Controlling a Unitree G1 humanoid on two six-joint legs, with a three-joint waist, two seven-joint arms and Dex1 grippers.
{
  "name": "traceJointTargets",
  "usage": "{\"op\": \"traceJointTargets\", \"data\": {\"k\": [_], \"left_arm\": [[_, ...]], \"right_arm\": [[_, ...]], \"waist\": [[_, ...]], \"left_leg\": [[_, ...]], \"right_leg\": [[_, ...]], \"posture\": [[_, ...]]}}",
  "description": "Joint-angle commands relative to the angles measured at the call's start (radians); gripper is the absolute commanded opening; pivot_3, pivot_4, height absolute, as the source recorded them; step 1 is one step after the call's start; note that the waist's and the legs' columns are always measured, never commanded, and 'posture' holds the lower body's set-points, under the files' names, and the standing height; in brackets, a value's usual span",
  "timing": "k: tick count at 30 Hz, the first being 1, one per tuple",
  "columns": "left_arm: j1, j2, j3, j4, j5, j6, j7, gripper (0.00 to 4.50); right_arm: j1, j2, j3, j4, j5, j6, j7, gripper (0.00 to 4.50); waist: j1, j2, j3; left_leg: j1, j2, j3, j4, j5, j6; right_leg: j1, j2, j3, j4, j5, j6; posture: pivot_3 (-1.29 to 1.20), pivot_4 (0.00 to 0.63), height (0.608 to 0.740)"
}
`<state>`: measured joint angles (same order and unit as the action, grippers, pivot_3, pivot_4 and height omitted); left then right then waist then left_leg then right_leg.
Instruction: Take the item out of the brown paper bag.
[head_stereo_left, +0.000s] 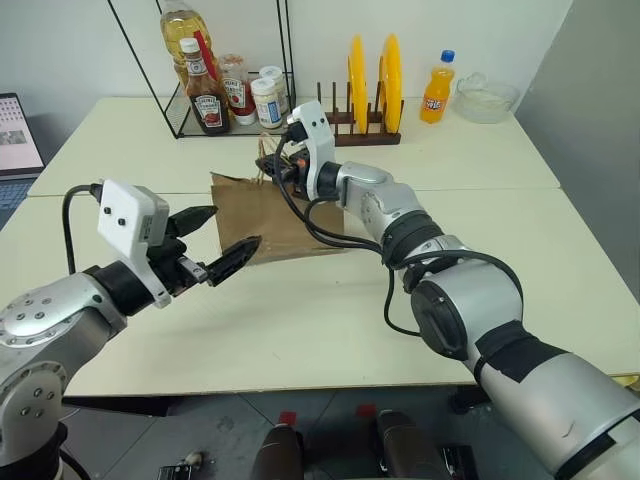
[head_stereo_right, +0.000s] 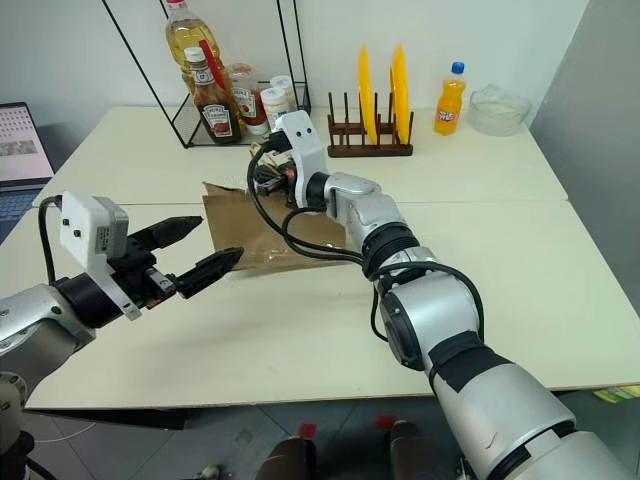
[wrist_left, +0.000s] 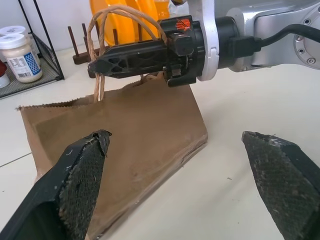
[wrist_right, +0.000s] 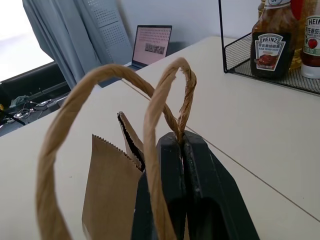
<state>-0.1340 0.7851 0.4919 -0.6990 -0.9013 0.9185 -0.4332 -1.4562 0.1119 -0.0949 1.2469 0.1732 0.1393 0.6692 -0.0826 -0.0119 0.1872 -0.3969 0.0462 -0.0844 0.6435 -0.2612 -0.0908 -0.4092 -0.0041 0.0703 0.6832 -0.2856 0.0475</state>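
Note:
The brown paper bag (head_stereo_left: 268, 218) lies creased on the table, its top edge lifted. My right gripper (head_stereo_left: 268, 166) reaches over it from the right and is shut on the bag's twine handles (wrist_right: 150, 115), which loop up around the pinched fingertips (wrist_right: 172, 150). In the left wrist view the same black fingers (wrist_left: 130, 57) hold the loops (wrist_left: 97, 35) above the bag's mouth. My left gripper (head_stereo_left: 236, 227) hovers just left of the bag, level and wide open, with nothing between its fingers. The item is in plain view.
At the back left, a wire rack (head_stereo_left: 185, 118) holds sauce bottles and jars. Behind the bag stands a wooden plate rack (head_stereo_left: 345, 128) with yellow plates. An orange soda bottle (head_stereo_left: 436, 88) and a glass bowl (head_stereo_left: 485, 98) sit back right; a laptop (head_stereo_left: 18, 135) is far left.

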Motion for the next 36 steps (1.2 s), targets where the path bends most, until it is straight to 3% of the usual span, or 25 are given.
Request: {"op": "traceJointTargets", "data": {"k": [1, 9, 13, 22, 23, 28, 36], "left_arm": [[-0.018, 0.021, -0.003, -0.004, 0.002, -0.031, -0.011, 4.5], [-0.036, 0.001, -0.008, 0.028, 0.051, -0.067, 0.028, 4.5], [-0.01, -0.01, -0.006, 0.023, 0.068, -0.081, 0.043, 4.5], [0.004, 0.013, -0.002, 0.044, 0.085, -0.098, 0.012, 4.5], [0.004, 0.022, 0.002, 0.051, 0.083, -0.096, 0.0, 4.5], [-0.008, 0.074, 0.003, 0.108, 0.095, -0.11, -0.07, 4.5], [-0.09, 0.1, -0.062, 0.205, 0.141, -0.155, -0.144, 4.5]], "right_arm": [[-0.032, 0.015, -0.004, -0.01, -0.015, -0.033, -0.017, 0.03], [-0.015, 0.044, 0.002, -0.007, -0.047, -0.05, -0.026, 0.03], [-0.008, 0.045, 0.001, -0.002, -0.054, -0.055, -0.024, 1.01], [0.016, -0.002, 0.021, -0.041, -0.078, -0.03, 0.075, 4.28], [0.026, -0.016, 0.033, -0.055, -0.083, -0.021, 0.102, 4.45], [0.094, -0.089, 0.105, -0.168, -0.111, 0.014, 0.206, 4.45], [0.172, -0.164, 0.162, -0.384, -0.106, 0.109, 0.253, 4.45]], "waist": [[0.0, 0.0, 0.0], [0.0, 0.0, 0.0], [-0.001, 0.0, 0.0], [0.0, 0.0, 0.0], [0.0, 0.0, 0.0], [0.0, 0.0, 0.0], [-0.001, 0.0, 0.0]], "left_leg": [[0.0, 0.0, 0.0, 0.0, 0.0, 0.0], [0.0, 0.0, 0.0, 0.0, 0.0, 0.0], [0.0, 0.0, 0.0, 0.0, 0.0, 0.0], [0.0, 0.0, 0.0, 0.0, 0.0, 0.0], [0.0, 0.0, 0.0, 0.0, 0.0, 0.0], [0.0, 0.0, 0.0, 0.0, 0.0, 0.0], [0.0, 0.0, 0.0, 0.0, 0.0, 0.0]], "right_leg": [[0.0, 0.0, 0.0, 0.0, 0.0, 0.0], [0.0, 0.0, 0.0, 0.0, 0.0, 0.0], [0.0, 0.0, 0.0, 0.0, 0.0, 0.0], [0.0, 0.0, 0.0, 0.0, 0.0, 0.0], [0.0, 0.0, 0.0, 0.0, 0.0, 0.0], [0.0, 0.0, 0.0, 0.0, 0.0, 0.0], [0.0, 0.0, 0.0, 0.0, 0.0, 0.0]], "posture": [[0.0, 0.15, 0.74], [0.0, 0.15, 0.74], [0.0, 0.15, 0.74], [0.0, 0.15, 0.74], [0.0, 0.15, 0.74], [0.0, 0.15, 0.74], [0.0, 0.15, 0.74]]}}
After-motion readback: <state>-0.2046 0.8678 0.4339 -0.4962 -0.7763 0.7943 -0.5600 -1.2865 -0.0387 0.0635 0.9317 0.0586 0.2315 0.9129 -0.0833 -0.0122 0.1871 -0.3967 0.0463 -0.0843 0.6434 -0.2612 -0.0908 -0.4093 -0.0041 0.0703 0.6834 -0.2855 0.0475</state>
